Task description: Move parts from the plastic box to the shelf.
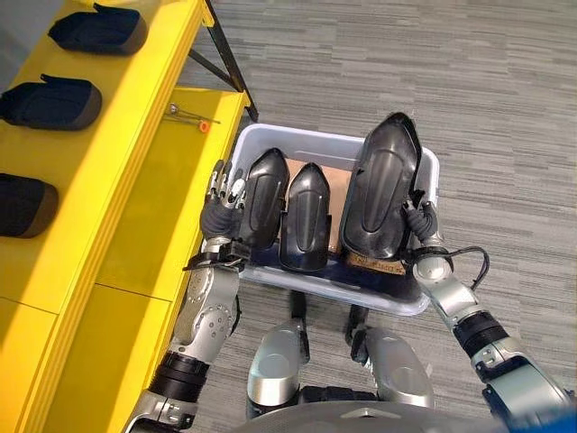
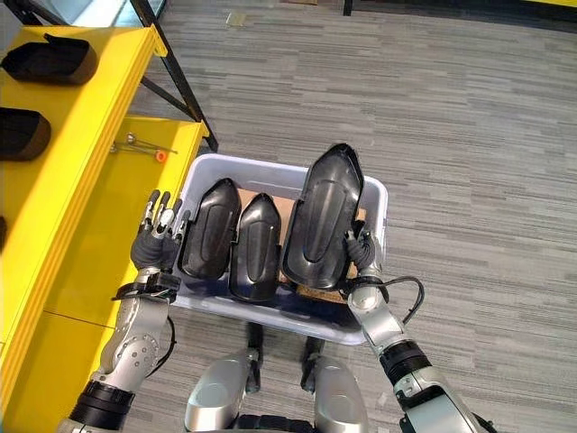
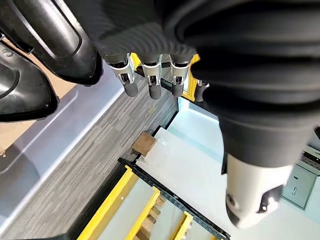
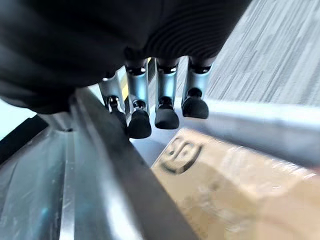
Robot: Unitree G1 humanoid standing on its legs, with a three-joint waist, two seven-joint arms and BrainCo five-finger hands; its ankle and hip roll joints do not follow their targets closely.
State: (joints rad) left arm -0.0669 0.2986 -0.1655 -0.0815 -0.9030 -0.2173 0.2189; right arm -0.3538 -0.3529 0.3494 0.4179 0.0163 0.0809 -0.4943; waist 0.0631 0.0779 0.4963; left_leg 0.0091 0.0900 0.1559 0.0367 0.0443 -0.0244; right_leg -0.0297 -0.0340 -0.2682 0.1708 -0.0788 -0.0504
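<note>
Both hands are seen low in the frame at the plastic box (image 1: 431, 176). Left hand (image 1: 219, 209), fingers straight, is held free above the box's left edge. Right hand (image 1: 420, 219) is closed on the right edge of the tall part (image 1: 383, 194). Pick-up is judged in hand; a lift toward the yellow shelf (image 1: 117, 153), at left, is called for. Two parts are counted in the box, one held above it, three on the shelf.
</note>
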